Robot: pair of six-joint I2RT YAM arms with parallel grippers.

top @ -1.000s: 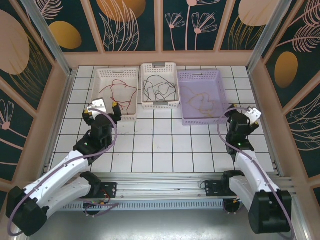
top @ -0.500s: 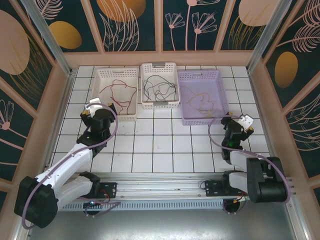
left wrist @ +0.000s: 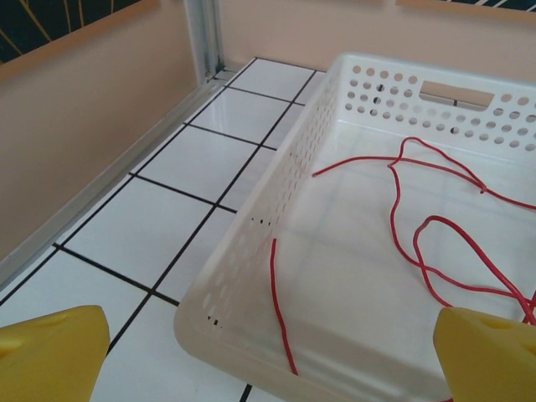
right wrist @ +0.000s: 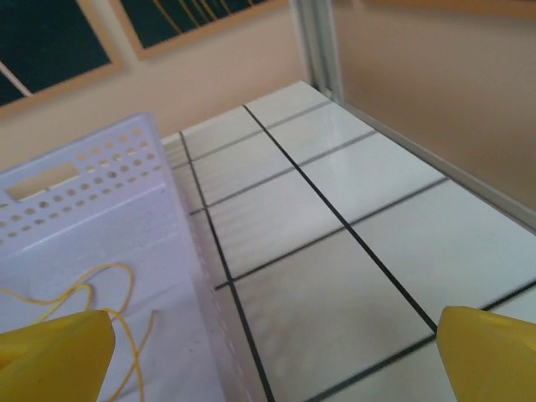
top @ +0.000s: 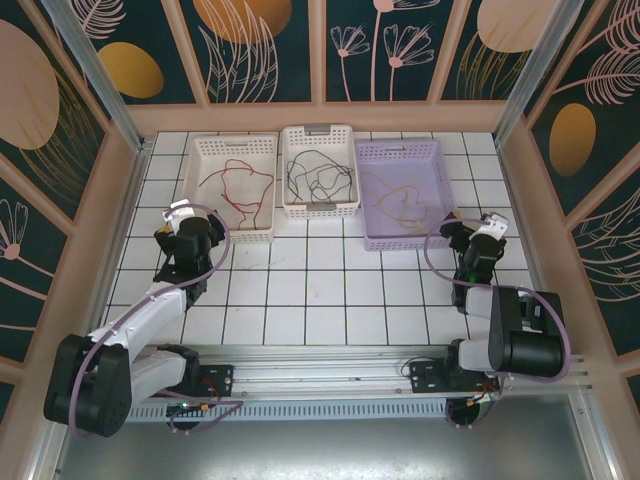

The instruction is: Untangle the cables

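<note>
Left gripper [left wrist: 270, 356], its yellow fingertips spread wide and holding nothing, hovers at the near corner of the white perforated plastic basket [left wrist: 251, 251], where the thin red cable [left wrist: 275, 289] lies loose. Next right, a second white perforated basket [top: 320, 208] holds the thin black cable [top: 312, 184]. Rightmost, the lilac perforated plastic basket [right wrist: 109, 159] holds the thin yellow cable [right wrist: 117, 266]. The right gripper [right wrist: 272, 356], equally wide and empty, hangs over this basket's near right edge and the white tiled table [right wrist: 377, 243].
</note>
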